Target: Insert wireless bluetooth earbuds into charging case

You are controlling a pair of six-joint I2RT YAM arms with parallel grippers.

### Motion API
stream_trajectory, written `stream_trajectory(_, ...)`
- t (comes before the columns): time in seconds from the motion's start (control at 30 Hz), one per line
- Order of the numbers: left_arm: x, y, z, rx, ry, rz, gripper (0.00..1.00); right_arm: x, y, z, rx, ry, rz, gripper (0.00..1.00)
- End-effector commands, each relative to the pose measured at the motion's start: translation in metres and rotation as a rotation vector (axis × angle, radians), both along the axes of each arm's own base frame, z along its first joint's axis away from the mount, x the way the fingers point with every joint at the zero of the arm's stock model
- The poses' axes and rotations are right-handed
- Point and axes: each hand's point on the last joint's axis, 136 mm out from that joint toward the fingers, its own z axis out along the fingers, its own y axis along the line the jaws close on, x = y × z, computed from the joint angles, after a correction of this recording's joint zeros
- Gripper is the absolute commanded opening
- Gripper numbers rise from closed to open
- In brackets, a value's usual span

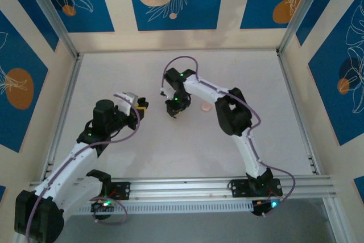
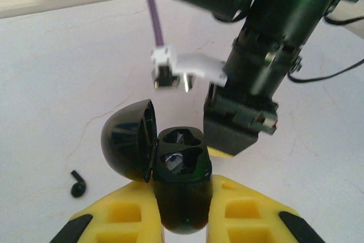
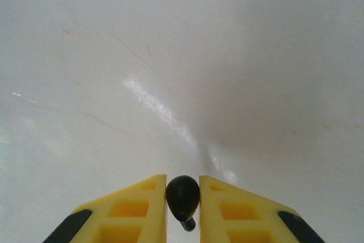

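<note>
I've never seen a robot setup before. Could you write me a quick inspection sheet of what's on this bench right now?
Surface: white table, faint scratches and some glare.
Job's things: charging case open, lid swung left, sockets look empty; held earbud off the table; loose earbud lying on the table left of the case.
Clutter: small pinkish disc beside the right arm.
Grippers: left gripper shut on the case; right gripper shut on an earbud.
Cables: purple cable looping along the arms.
Surroundings: blue patterned walls, metal frame rails.
</note>
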Motion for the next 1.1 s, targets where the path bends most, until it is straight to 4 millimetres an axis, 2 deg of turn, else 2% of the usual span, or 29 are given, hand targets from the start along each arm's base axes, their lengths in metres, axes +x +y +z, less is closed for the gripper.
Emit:
stream_trajectory(0.0, 0.000, -0.017, 0.011, -0.091, -0.060, -0.079, 0.13, 0.015, 0.009, 0.064, 0.240, -0.061, -0.130, 0.17)
stream_trajectory(0.3, -0.014, -0.066, 0.030, -0.199, -0.226, -0.281, 0.13, 0.016, -0.023, 0.155, 0.569, -0.233, -0.315, 0.16)
stream_trajectory(0.43, -0.021, -0.093, 0.035, -0.192, -0.285, -0.375, 0.13, 0.007, -0.032, 0.194, 0.672, -0.340, -0.322, 0.16)
stream_trajectory(0.57, -0.020, -0.113, 0.040, -0.210, -0.314, -0.431, 0.13, -0.003, -0.039, 0.222, 0.733, -0.442, -0.307, 0.16)
stream_trajectory(0.63, -0.018, -0.119, 0.042, -0.220, -0.321, -0.440, 0.13, -0.009, -0.041, 0.232, 0.753, -0.496, -0.299, 0.16)
stream_trajectory(0.8, -0.008, -0.127, 0.051, -0.245, -0.332, -0.422, 0.13, -0.024, -0.046, 0.244, 0.784, -0.564, -0.286, 0.16)
stream_trajectory(1.07, -0.002, -0.135, 0.070, -0.326, -0.364, -0.415, 0.13, -0.032, -0.037, 0.241, 0.830, -0.551, -0.279, 0.16)
